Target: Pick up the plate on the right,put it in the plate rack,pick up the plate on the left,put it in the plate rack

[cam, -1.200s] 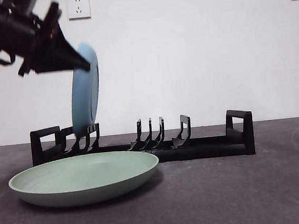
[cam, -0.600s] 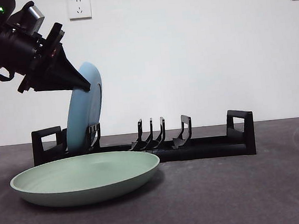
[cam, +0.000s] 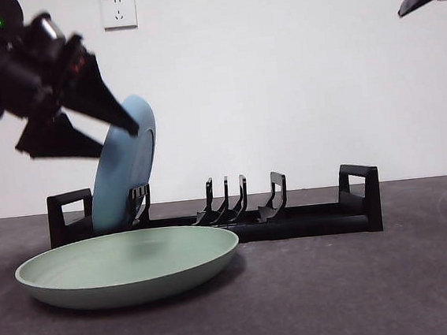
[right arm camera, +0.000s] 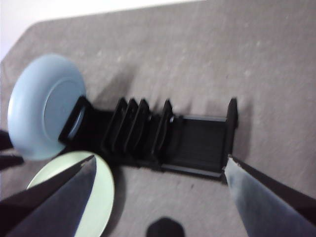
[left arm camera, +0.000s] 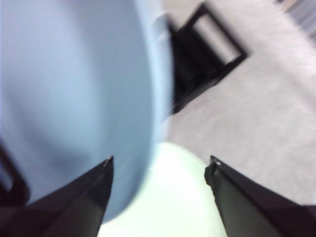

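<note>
Progress, judged from how things lie: one plate racked or very nearly so, one not yet touched. Blue plate (cam: 124,165) standing on edge at the left end of the plate rack (cam: 292,224) in the front view, bottom edge down among the prongs beside the end loop handle, top leaning rightward; in the right wrist view (right arm camera: 44,106) seen as a round disc at one end of the rack (right arm camera: 163,143). Left gripper (cam: 98,136) at the blue plate's upper rim, jaws spread apart, one above the rim and one below and behind it; in the left wrist view (left arm camera: 158,170) jaws wide apart with the blue plate (left arm camera: 74,98) close beside one jaw. Contact with that jaw not clear through the blur, but no squeeze on the plate; plate apparently resting on its own in the slot. Green plate (cam: 128,265) flat on the table (cam: 362,289) in front of the rack's left part, near the blue plate's foot, lying just beneath the left gripper in its wrist view (left arm camera: 163,197). Left to do, on this reading: lift the green plate and stand it in a free slot. Right gripper (right arm camera: 158,170) high above the table, jaws wide apart, holding nothing, coming down.
</note>
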You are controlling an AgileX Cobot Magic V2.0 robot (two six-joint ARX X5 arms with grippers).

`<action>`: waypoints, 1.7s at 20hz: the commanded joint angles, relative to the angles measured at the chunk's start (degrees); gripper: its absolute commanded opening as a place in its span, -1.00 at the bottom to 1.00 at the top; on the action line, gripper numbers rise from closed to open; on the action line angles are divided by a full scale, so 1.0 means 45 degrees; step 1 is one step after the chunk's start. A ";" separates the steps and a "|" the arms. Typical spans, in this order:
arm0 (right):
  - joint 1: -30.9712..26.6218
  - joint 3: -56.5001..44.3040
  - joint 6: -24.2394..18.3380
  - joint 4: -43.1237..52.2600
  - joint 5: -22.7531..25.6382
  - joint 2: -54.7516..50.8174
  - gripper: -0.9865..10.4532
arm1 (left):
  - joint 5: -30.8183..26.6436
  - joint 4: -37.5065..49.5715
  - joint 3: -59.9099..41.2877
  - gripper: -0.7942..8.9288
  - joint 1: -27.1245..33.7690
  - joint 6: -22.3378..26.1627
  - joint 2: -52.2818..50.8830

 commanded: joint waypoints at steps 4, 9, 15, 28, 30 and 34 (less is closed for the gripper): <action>0.0743 0.0010 0.0180 -0.0515 -0.2045 0.1268 -0.07 | -0.0107 -0.0146 0.0039 -0.17 -0.0253 0.0364 -0.2730; 0.2331 0.0010 0.0175 -0.0491 -0.2152 0.3842 -0.07 | -0.5396 -0.3483 0.0714 -0.17 -0.1787 0.4410 -0.6373; 0.3517 0.0010 0.0228 0.1248 -0.2142 0.6776 -0.17 | -0.9428 -0.4760 0.1107 -0.17 -0.4945 0.5435 -0.8009; 0.3628 0.0010 0.1219 0.3259 -0.2152 0.9326 -0.29 | -1.0642 -0.4828 0.1107 -0.17 -0.7203 0.5421 -0.7878; 0.3691 0.0010 0.1219 0.3366 -0.2142 0.9345 -0.48 | -1.0642 -0.4833 0.1107 -0.17 -0.7203 0.5416 -0.7801; 0.3711 0.0010 0.1452 0.3589 -0.2166 0.9423 -0.51 | -1.0637 -0.4823 0.1107 -0.17 -0.7198 0.5323 -0.7747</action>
